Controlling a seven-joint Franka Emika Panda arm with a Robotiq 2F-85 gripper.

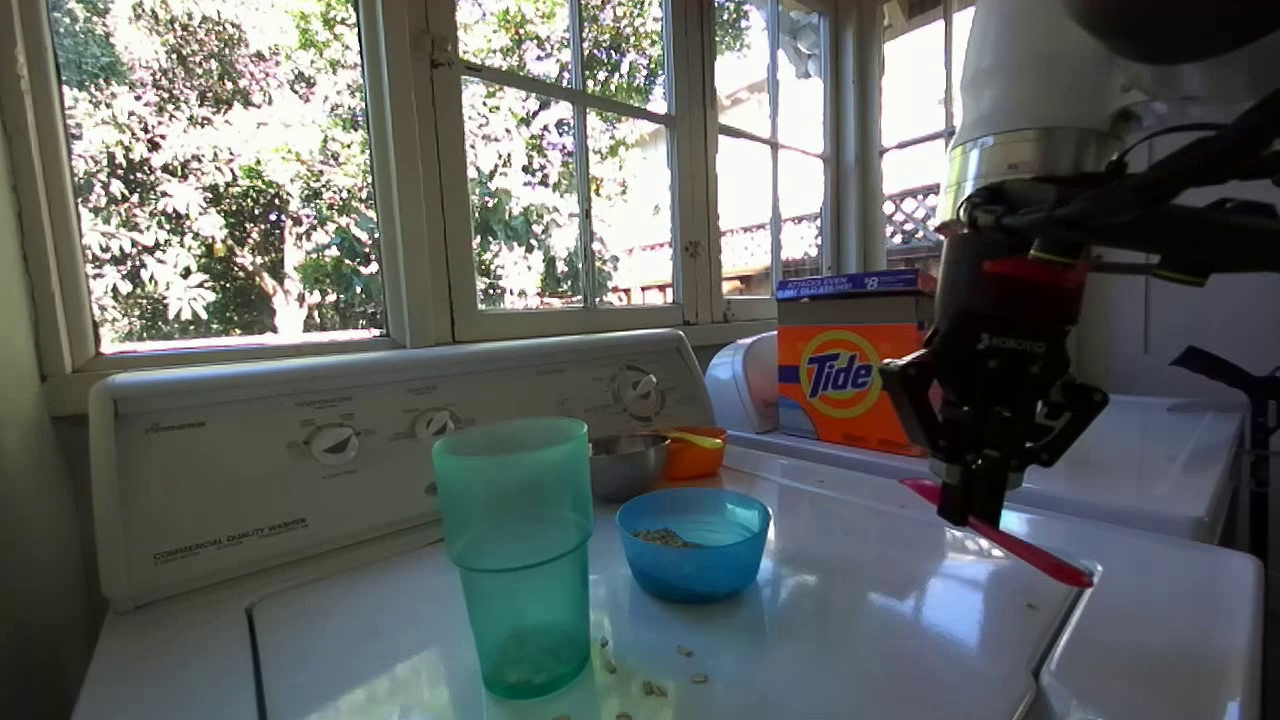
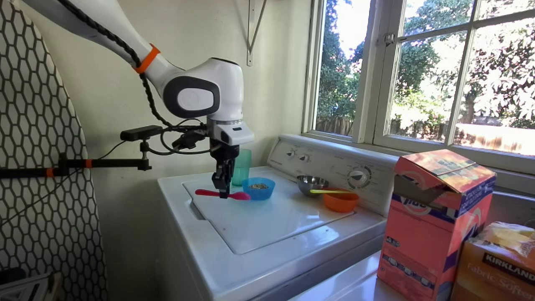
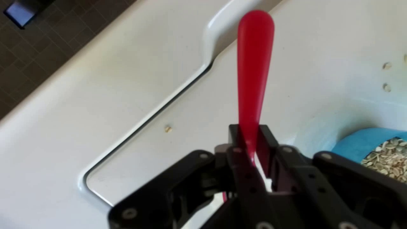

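My gripper (image 1: 970, 508) is shut on a red spoon (image 1: 1045, 563), which lies crosswise between the fingertips above the white washer lid (image 1: 850, 650). In the wrist view the spoon's rounded handle (image 3: 255, 57) points away from the jaws; the fingers hide most of the rest. The wider pink-red bowl end of the spoon (image 2: 240, 195) shows in an exterior view, in front of a blue bowl (image 2: 259, 193). That bowl holds pale flakes (image 3: 389, 159). A translucent green cup (image 1: 520, 600) stands upright beside it, with something pale at its bottom.
Loose flakes (image 1: 655, 688) lie on the lid near the cup. By the control panel (image 1: 300, 500) stand a metal bowl (image 2: 311, 186) and an orange bowl (image 2: 340, 203) with a yellow utensil (image 2: 332, 191) across them. A Tide box (image 2: 418, 246) and a Kirkland box (image 2: 497, 267) stand alongside.
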